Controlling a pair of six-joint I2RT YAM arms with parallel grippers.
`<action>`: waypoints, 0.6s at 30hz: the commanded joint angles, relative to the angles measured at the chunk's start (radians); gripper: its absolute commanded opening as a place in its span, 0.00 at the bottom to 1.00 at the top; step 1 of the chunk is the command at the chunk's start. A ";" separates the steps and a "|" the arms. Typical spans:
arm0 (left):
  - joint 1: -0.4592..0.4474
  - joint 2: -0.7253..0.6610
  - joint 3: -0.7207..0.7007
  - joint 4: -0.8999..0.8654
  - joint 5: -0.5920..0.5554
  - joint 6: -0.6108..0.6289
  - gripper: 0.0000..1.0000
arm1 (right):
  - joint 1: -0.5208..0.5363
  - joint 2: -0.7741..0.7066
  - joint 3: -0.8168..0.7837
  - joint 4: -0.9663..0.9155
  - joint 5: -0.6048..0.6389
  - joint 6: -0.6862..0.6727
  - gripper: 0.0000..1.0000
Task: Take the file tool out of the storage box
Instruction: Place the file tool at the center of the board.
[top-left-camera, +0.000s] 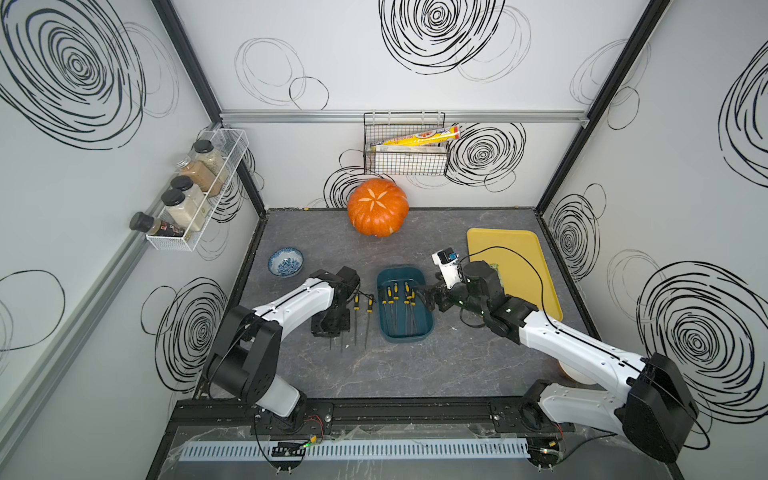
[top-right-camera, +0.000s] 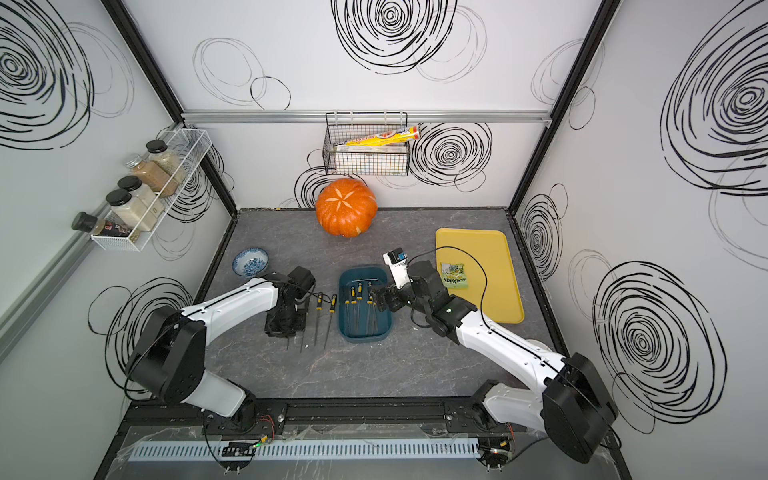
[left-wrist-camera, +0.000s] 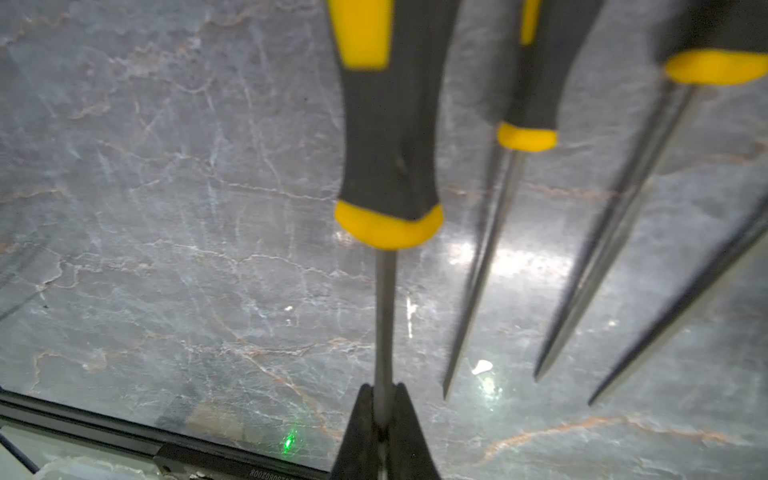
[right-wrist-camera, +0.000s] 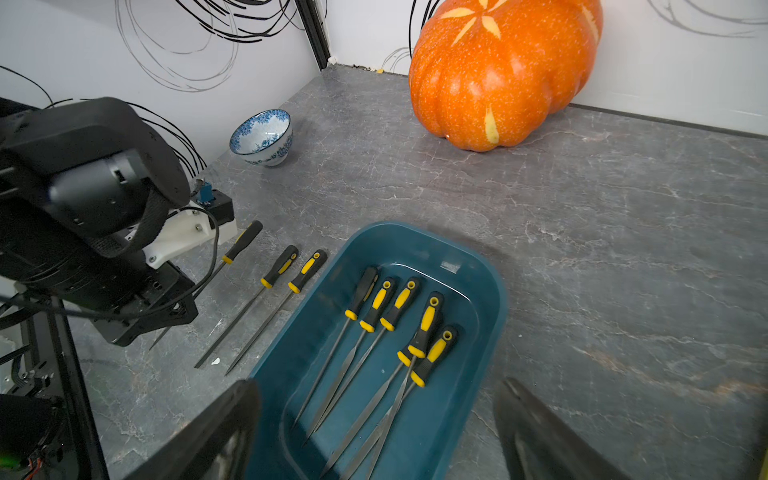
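While our left gripper (left-wrist-camera: 383, 399) pinches the thin metal shank of one file tool (left-wrist-camera: 388, 166) close to the table (left-wrist-camera: 166, 208), we see three more files (left-wrist-camera: 528, 137) lying alongside. Our right gripper (right-wrist-camera: 376, 386) hangs with jaws spread wide above the teal storage box (right-wrist-camera: 486, 299), which sits mid-table and holds six files (right-wrist-camera: 374, 303).

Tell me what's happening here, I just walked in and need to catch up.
The left hand is shut on the thin metal shaft of a black-and-yellow-handled file, beside three other files lying on the grey marbled tabletop. The right hand hangs open above the dark teal plastic storage box, where six files lie.
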 joint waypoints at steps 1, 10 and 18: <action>0.021 0.054 0.027 -0.028 -0.002 0.036 0.00 | -0.003 -0.026 -0.008 0.001 0.009 -0.013 0.93; 0.070 0.111 0.039 -0.002 0.063 0.110 0.00 | -0.003 -0.021 -0.009 0.004 0.003 -0.012 0.93; 0.073 0.154 0.043 0.011 0.092 0.130 0.00 | -0.003 -0.009 -0.012 0.012 -0.003 -0.012 0.93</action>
